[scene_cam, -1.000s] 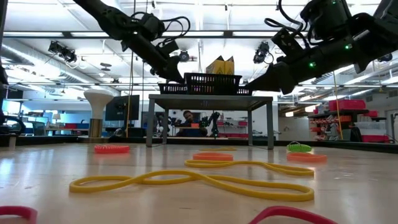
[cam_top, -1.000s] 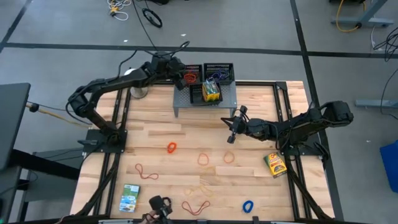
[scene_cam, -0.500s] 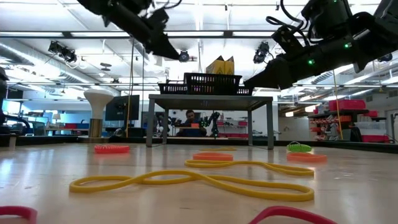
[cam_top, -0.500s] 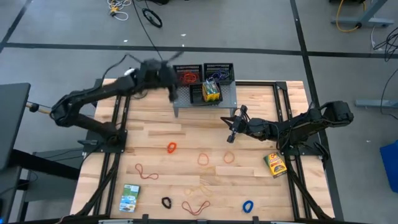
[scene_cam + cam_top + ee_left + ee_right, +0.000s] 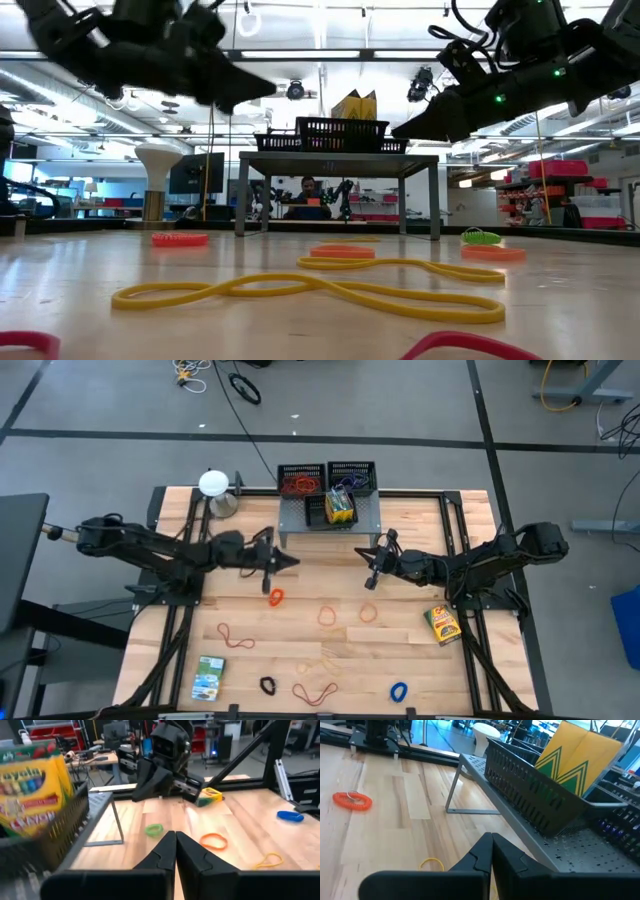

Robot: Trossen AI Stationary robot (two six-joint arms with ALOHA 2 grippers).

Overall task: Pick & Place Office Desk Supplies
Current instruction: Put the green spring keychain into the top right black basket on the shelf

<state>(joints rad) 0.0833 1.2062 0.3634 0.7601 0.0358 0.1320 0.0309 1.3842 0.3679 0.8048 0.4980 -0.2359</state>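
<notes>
On the near part of the desk point(image 5: 420, 660) lie several loose supplies: a green-white card box point(image 5: 209, 676) at the near left, a black band point(image 5: 267, 685), a red band point(image 5: 314, 693) and a blue band point(image 5: 399, 690) along the near edge, and a yellow-green crayon box point(image 5: 441, 623) at the right. A little farther, in the middle, lies the orange coiled band point(image 5: 276, 598), with two thin orange loops point(image 5: 327, 616) to its right. The left pincer point(image 5: 288, 562) hangs above the desk just on the far side of this orange coiled band, and its fingers are pressed together with nothing between them, as its own wrist view shows. So the band lies toward the near side from the left pincer and a little to the left of its tip, almost under it; this arm is clearly the nearer one. The right pincer point(image 5: 372, 563), also closed and empty, waits farther right. At the far side stands the grey shelf point(image 5: 365, 520) with three black mesh trays point(image 5: 351, 468) that hold bands and crayon boxes. I judge the left pincer must open and go down toward the near side.
</notes>
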